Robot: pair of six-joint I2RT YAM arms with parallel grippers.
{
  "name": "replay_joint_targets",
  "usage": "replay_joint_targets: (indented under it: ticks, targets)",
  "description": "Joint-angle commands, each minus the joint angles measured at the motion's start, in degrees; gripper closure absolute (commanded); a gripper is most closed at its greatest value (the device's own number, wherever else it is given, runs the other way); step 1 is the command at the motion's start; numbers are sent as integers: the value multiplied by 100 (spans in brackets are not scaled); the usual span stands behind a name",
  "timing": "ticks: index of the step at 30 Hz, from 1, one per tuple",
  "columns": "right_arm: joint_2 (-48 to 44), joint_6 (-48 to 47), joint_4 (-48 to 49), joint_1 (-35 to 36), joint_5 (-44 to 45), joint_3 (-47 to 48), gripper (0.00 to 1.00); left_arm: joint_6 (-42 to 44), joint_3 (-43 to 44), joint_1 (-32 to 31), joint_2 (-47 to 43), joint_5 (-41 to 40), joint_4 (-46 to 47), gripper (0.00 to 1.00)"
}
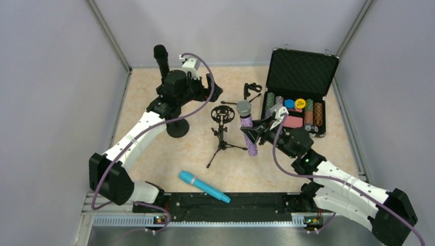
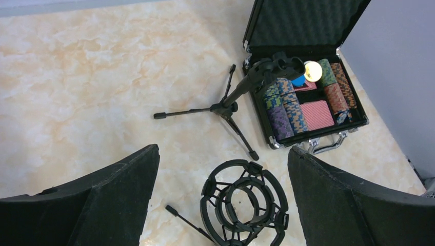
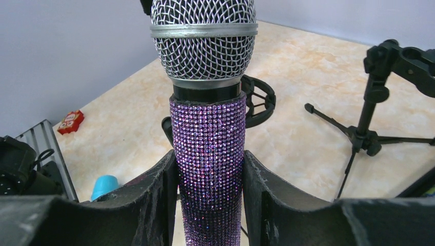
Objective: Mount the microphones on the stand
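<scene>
My right gripper (image 1: 255, 132) (image 3: 209, 156) is shut on the purple glitter microphone (image 1: 248, 134) (image 3: 208, 148), which it holds upright with the silver grille up. The mic hangs just right of the shock-mount tripod stand (image 1: 222, 115). My left gripper (image 1: 214, 92) (image 2: 223, 149) is open and holds nothing. It hovers over the shock mount ring (image 2: 243, 202). The black microphone (image 1: 161, 57) stands upright over a round-base stand (image 1: 177, 128), partly hidden by the left arm. The cyan microphone (image 1: 204, 186) (image 3: 104, 185) lies on the table near the front edge.
A small tripod with a clip (image 1: 251, 90) (image 2: 241, 89) stands behind the shock mount. An open black case of poker chips (image 1: 299, 77) (image 2: 308, 20) sits at the back right. A small red packet (image 3: 70, 122) lies by the table's edge. Grey walls enclose three sides.
</scene>
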Motion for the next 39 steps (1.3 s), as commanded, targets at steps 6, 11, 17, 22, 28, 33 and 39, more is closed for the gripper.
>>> replay_joint_targets:
  ticks: [6, 11, 17, 22, 28, 33, 39]
  targets:
    - [753, -41, 2115, 19, -615, 765, 100, 188, -415, 26, -208, -163, 685, 1]
    - [1068, -148, 2915, 26, -694, 1144, 100, 221, -714, 25, -368, -511, 939, 1]
    - [1593, -218, 3731, 23, -563, 1559, 100, 206, -816, 29, -358, -822, 951, 1]
    - [2165, -189, 4369, 19, -54, 1790, 100, 326, -824, 25, -268, -933, 903, 2]
    - [2825, -226, 4896, 2, 148, 2181, 100, 409, -824, 27, -220, -1195, 856, 3]
    - [3346, -179, 5217, -29, 100, 2532, 100, 440, -787, 25, -147, -1294, 813, 2]
    - [3699, -136, 5400, -54, 105, 2657, 100, 424, -786, 25, -114, -1286, 802, 3]
